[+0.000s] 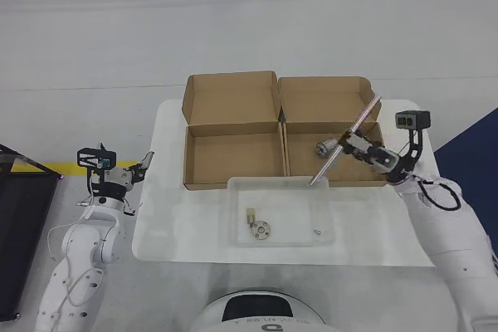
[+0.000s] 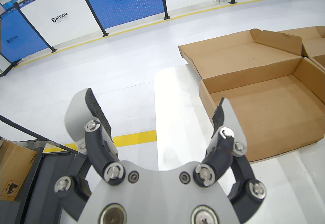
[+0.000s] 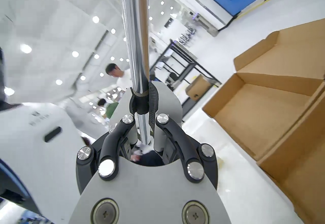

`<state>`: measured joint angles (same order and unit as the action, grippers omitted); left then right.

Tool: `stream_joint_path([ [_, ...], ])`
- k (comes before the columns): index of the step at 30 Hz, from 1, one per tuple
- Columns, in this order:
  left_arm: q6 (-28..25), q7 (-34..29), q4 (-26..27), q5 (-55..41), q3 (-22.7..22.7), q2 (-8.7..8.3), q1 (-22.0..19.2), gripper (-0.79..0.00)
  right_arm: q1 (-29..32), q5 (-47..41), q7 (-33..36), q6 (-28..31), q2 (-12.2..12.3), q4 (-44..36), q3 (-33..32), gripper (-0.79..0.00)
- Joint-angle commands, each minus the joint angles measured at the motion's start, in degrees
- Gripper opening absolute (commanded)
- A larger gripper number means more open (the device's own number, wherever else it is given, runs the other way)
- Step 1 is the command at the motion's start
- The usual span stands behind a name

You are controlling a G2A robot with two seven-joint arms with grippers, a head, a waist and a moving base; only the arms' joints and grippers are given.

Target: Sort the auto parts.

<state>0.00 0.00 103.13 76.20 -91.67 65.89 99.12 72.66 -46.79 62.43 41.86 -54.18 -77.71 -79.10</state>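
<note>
so far the sort looks barely begun: one grey part (image 1: pixel 323 148) lies in the right box (image 1: pixel 328 104), the left box (image 1: pixel 232 158) has a bare floor, and the tray (image 1: pixel 290 207) on the near side of the table (image 1: pixel 170 207) holds a round disc (image 1: pixel 261 230), a small brass-coloured piece (image 1: pixel 250 216) to its far left and a tiny bit (image 1: pixel 316 231) too small to name. the right hand (image 1: pixel 349 143) is clamped on a long metal rod (image 1: pixel 363 114), held in the air over the right box, tilted so that its near end hangs above the tray's far rim; my guess is that the rod is the second piece on its way to a box, not yet set down, with the three in the tray left to do. the left hand (image 2: pixel 156 105) waits with its fingers wide apart and nothing between them, at the table's left edge, well apart from the tray. the top view gives the whole layout and the count of parts, which neither wrist view offers. the right wrist view shows the grip itself: both pads pressed on the chrome shaft low down, most of its length standing clear beyond them. the left wrist view looks into the left box from the side and confirms that nothing lies in it.
</note>
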Motion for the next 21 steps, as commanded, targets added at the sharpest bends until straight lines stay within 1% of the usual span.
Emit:
stream_joint_path([
  [1,0.0,0.0,0.0,0.0,0.0,0.00,0.0,0.000,-1.3,-7.8,3.7,-3.7,0.0,2.1,-0.5,-0.785],
  [6,0.0,0.0,0.0,0.0,0.0,0.00,0.0,0.000,-3.8,-16.5,10.8,-10.8,-1.1,6.6,-2.1,-0.785],
  [14,0.0,0.0,0.0,0.0,0.0,0.00,0.0,0.000,-6.6,-21.9,18.8,-18.8,-4.0,12.4,-5.0,-0.785],
  [21,0.0,0.0,0.0,0.0,0.0,0.00,0.0,0.000,-6.6,-21.9,18.8,-18.8,-4.0,12.4,-5.0,-0.785],
])
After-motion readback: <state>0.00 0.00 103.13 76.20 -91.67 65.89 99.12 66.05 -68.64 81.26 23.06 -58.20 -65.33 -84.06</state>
